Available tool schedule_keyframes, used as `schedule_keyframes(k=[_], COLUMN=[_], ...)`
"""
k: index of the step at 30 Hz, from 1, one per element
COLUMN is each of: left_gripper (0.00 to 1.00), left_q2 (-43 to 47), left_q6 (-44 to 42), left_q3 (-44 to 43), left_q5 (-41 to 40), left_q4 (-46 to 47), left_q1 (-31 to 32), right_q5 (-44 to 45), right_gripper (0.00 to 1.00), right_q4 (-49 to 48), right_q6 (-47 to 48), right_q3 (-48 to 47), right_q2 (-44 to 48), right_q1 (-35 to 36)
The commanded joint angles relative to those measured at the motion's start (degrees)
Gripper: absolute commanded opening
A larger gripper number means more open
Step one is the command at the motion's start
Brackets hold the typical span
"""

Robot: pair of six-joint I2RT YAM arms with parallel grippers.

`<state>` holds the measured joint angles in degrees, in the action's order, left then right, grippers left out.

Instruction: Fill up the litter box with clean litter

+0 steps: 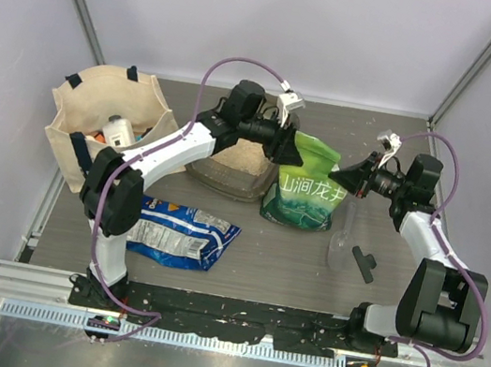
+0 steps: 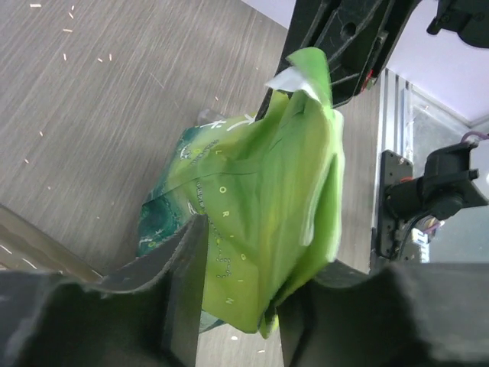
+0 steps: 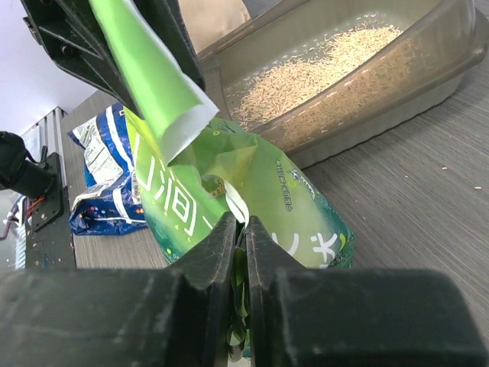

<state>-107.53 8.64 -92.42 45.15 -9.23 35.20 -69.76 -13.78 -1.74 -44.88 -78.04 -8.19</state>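
Left gripper point(image 2: 252, 267): jaws partly open around the top of a green-and-white printed plastic bag point(image 2: 260, 191), film between two black fingers point(image 2: 183, 260).
Right gripper point(image 3: 240, 229): jaws pressed almost together on a thin fold at the same bag's other top corner.
Bag: upright between both grippers, top edge lifted, lower end down at the grey wood-grain table point(image 1: 280, 256).
Litter box point(image 1: 213, 178): translucent smoky grey-brown rectangular plastic tray, mid-table, just left of the bag, under the left arm's wrist.
Clean litter point(image 3: 321, 84): tan sandy granules heaped loosely inside the litter box.
Front left: blue crinkly packet point(image 1: 181, 234), lying flat.
Far left: beige fabric tote bag point(image 1: 88, 104), standing open.
Front right: small black piece point(image 1: 365, 262), lying apart from the bag.
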Motion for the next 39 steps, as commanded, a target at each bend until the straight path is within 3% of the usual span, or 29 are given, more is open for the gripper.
schedule_keyframes(k=[1, 6, 12, 15, 21, 22, 23, 26, 34, 39], left_gripper=[0.34, 0.01, 0.0, 0.0, 0.01, 0.09, 0.3, 0.43, 0.46, 0.56], left_q2=[0.56, 3.37, 2.5, 0.57, -5.49, -6.11, -6.2, -5.68, -6.11, -6.03], left_q6=[2.51, 9.36, 20.52, 22.55, 28.09, 30.1, 30.55, 32.48, 34.77, 34.6], left_q3=[0.66, 5.31, 5.59, 3.22, -2.76, -2.5, -2.06, 0.39, 3.04, 2.25], left_q5=[-2.51, -1.91, 4.68, 9.06, 16.88, 17.78, 17.78, 16.55, 15.76, 17.08], left_q4=[1.94, 1.76, 0.88, 0.53, -6.41, -5.63, -3.97, 0.77, 8.35, 11.78], left_q1=[-0.57, -2.85, -6.46, -7.69, -8.84, -8.92, -8.83, -8.4, -6.38, -4.79], right_q5=[-2.13, -5.91, -7.77, -8.98, -8.55, -8.12, -8.11, -8.29, -10.22, -10.4], right_gripper=[0.11, 0.01, 0.02, 0.01, 0.01, 0.01, 0.01, 0.01, 0.01, 0.02], right_q4=[4.24, 19.91, 44.32, 51.97, 71.21, 73.52, 75.63, 76.36, 75.12, 76.27], right_q6=[0.94, 3.32, 7.09, 7.0, 17.63, 18.43, 19.48, 18.09, 15.79, 15.89], right_q3=[-3.89, -11.71, -19.09, -20.77, -26.83, -28.23, -28.59, -27.46, -26.39, -28.77], right_q2=[-0.97, -2.55, -3.96, -5.45, -11.16, -13.52, -14.32, -14.16, -14.42, -16.0], right_q1=[0.1, -2.44, -3.24, -3.59, -3.59, -3.5, -3.59, -3.5, -3.59, -3.59])
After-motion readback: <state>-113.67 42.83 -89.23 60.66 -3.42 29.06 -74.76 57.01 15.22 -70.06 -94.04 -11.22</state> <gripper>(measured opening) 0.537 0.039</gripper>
